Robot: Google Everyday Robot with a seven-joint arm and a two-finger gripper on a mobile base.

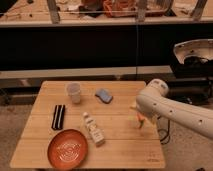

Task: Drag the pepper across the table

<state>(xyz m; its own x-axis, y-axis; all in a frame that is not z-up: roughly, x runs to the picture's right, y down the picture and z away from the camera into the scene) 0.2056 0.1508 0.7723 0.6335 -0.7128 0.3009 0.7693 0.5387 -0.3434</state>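
The pepper [140, 120] is a small orange tapered piece at the right side of the bamboo table [120, 145], lying flat on the wood. My gripper [137, 112] is at the end of the white arm [170, 107], which reaches in from the right. The gripper sits right over the pepper's top and is mostly hidden by the arm. It does not hold the pepper.
On the table are a pale cup [74, 92], a blue sponge [103, 95], a black striped item [59, 116], a small lying bottle [93, 129] and a round orange-red plate [67, 148]. A dark counter stands behind the table.
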